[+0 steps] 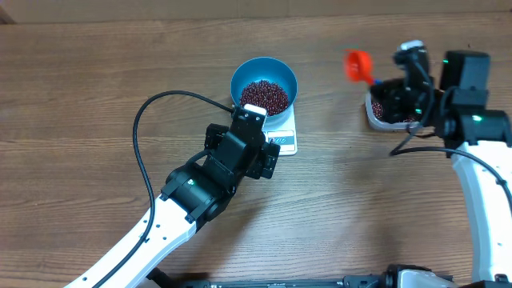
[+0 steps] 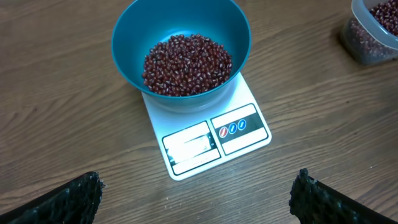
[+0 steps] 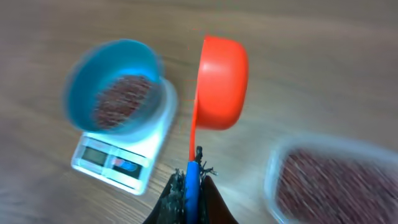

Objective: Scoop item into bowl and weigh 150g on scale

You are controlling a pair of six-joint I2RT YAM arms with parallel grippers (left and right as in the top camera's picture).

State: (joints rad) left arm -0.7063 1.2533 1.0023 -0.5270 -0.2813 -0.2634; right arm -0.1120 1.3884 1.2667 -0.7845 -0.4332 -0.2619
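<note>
Legend, near to far. Nearest me, the left gripper (image 2: 196, 198) hangs released, its fingers spread wide and empty above the table (image 2: 62, 124), just short of the front edge of the scale (image 2: 244, 134), whose display I cannot read. The bowl (image 2: 186, 15) sits on the scale's far half, overhanging the platform, with the item (image 2: 186, 62) heaped inside as a maroon mound. To the right and well apart, the right gripper (image 3: 193, 182) is clenched on the handle of the orange scoop (image 3: 221, 81). The handle runs straight out from the jaws, so the scoop's long axis continues the wrist line and its cup leads, pointing far and to the left. The cup hangs over bare table between the clear tub (image 2: 364, 53) and the bowl, clear of both, and I cannot tell whether it carries a load. I judge the deciding relation to be this: the bowl lies left of the cup and slightly nearer, so any delivery falls to the right arm, travelling leftward.
</note>
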